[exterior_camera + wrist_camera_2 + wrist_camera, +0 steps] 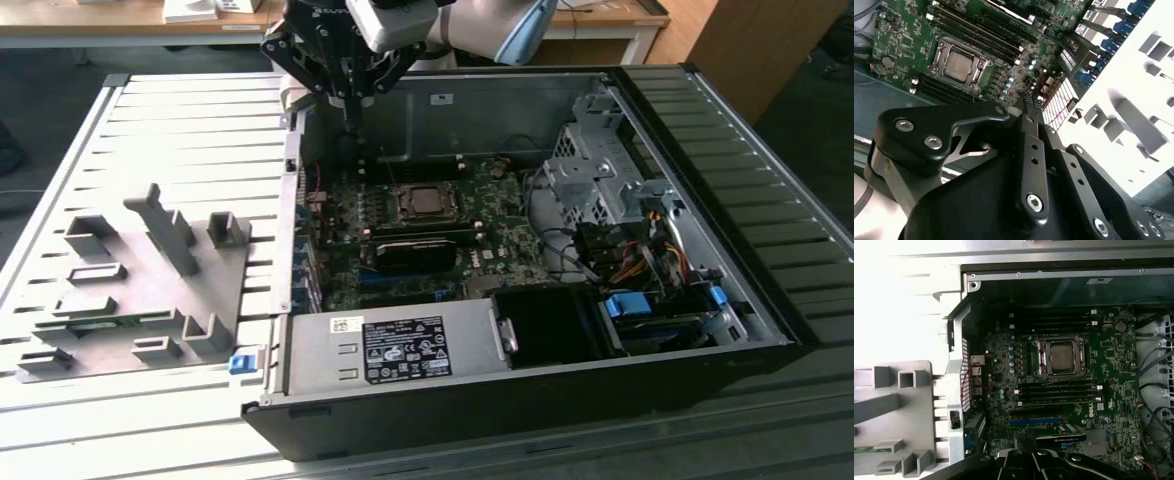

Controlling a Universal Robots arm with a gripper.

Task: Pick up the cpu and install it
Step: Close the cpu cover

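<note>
The cpu [424, 203] is a small square chip with a silver-grey top. It lies flat inside the dark metal-framed socket [400, 190] on the green motherboard [494, 255] in the open computer case. Both wrist views show the cpu [959, 64] [1061, 356] in the socket. My gripper [354, 122] hangs above the case's back corner, to the exterior view's left of the socket and well above the board. Its fingers [1030, 100] stand together with nothing between them.
A grey plastic fixture [134, 290] with upright blocks lies on the slatted table at the exterior view's left. Inside the case are a power supply [400, 345], a black card [420, 250], a drive cage [601, 170] and loose cables [641, 260].
</note>
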